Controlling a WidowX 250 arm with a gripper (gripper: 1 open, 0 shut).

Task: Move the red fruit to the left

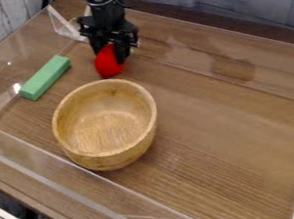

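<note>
The red fruit is small, round and glossy, and it sits low on the wooden table, left of centre at the back. My black gripper points straight down over it, with its fingers on either side of the fruit's top. The fingers hide the upper part of the fruit. At this size I cannot make out whether the jaws still press on it or stand apart.
A wooden bowl stands in front of the fruit, close to it. A flat green block lies to the left. Clear plastic walls border the table on the front, left and right.
</note>
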